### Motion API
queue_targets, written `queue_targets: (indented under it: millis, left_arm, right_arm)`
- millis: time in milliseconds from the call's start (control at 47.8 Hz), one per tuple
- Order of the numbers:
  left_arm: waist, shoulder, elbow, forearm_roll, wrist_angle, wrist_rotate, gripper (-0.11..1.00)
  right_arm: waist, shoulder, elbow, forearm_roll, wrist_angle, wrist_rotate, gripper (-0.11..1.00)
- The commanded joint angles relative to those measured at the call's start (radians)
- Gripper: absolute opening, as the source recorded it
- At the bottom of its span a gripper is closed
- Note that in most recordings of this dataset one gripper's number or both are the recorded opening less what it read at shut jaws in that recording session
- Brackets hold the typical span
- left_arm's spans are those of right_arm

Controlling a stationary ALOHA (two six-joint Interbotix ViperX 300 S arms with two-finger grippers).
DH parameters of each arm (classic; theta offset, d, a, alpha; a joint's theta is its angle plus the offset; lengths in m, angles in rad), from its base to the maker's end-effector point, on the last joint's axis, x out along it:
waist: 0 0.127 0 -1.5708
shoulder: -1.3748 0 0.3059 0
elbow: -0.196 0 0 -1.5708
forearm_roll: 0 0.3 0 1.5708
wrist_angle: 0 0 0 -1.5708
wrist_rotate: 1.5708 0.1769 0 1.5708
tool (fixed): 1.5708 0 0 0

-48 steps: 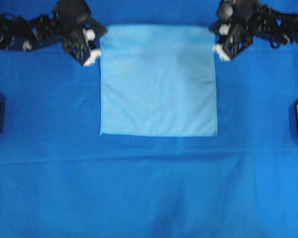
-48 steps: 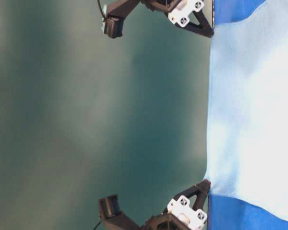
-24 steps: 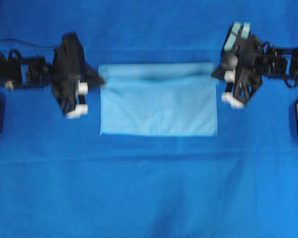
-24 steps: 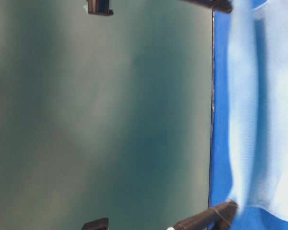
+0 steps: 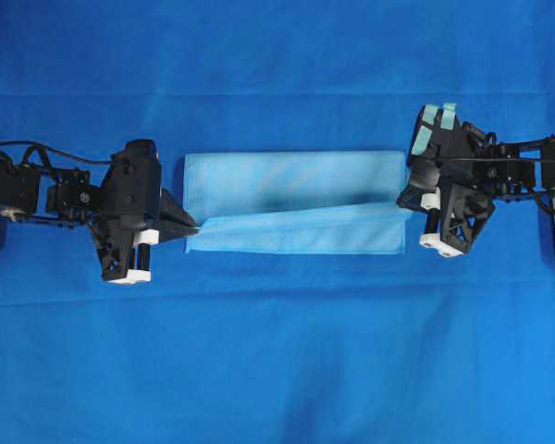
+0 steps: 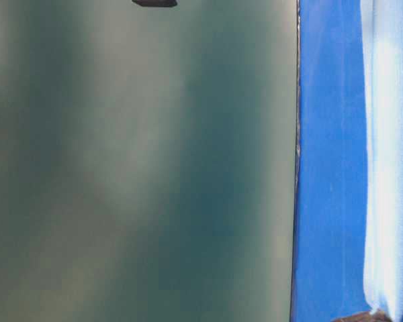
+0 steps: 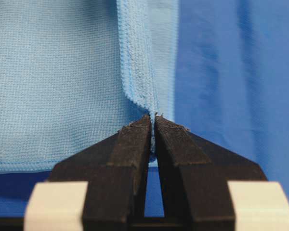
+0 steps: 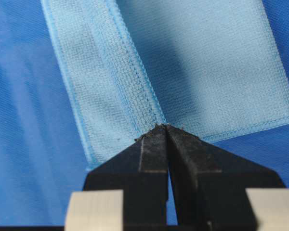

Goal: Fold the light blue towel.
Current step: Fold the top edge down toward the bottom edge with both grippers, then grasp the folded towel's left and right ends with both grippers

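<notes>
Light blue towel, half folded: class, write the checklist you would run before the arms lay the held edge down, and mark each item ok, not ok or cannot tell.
1. Left gripper shut on a corner of the light blue towel: ok.
2. Right gripper shut on the other corner: ok.
3. Held edge reaches the near edge of the towel: not ok, a strip of the lower layer is uncovered.
4. Held edge level between the two grippers: not ok, it slants in the overhead view.
5. Lower layer flat on the dark blue cloth: ok.
6. Side edges lined up: cannot tell.
</notes>
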Motion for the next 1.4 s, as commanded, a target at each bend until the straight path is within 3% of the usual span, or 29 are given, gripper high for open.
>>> queue_targets:
  millis: [0,397,502,649,711,753,837,1004,1381]
  left_arm:
    - [-0.006,0.006,-0.009,-0.002,-0.011,-0.002,0.02]
    - [0.006,0.055,-0.017,-0.003,-0.032,-0.002,0.06]
    - [0.008,0.054,-0.018,-0.003,-0.046,-0.002,0.29]
    - [0.005,0.035,-0.021,-0.003,-0.038,-0.002,0.74]
    - [0.005,0.015,-0.023,-0.003,-0.032,0.000,0.84]
    - [0.005,-0.005,-0.021,-0.003,-0.025,0.006,0.83]
    - [0.012,-0.043,-0.018,-0.003,-0.008,0.017,0.80]
    - [0.081,-0.061,-0.017,-0.003,-0.005,0.020,0.79]
    - [0.204,0.041,-0.067,-0.002,-0.005,0.043,0.79]
  right_arm:
    - [0.005,-0.009,-0.006,0.003,-0.005,0.003,0.00]
    - [0.005,0.025,-0.011,0.002,-0.008,0.035,0.00]
    - [0.006,0.031,-0.015,0.003,-0.009,0.037,0.03]
    - [0.011,0.014,-0.021,-0.002,0.000,0.034,0.45]
    - [0.011,-0.005,-0.021,-0.006,0.005,0.034,0.61]
    - [0.011,-0.026,-0.021,-0.012,0.009,0.031,0.66]
    - [0.008,-0.071,-0.018,-0.029,0.009,0.028,0.60]
    - [-0.058,-0.098,-0.009,-0.071,0.005,0.028,0.61]
    - [-0.209,0.069,-0.067,-0.179,-0.008,0.023,0.61]
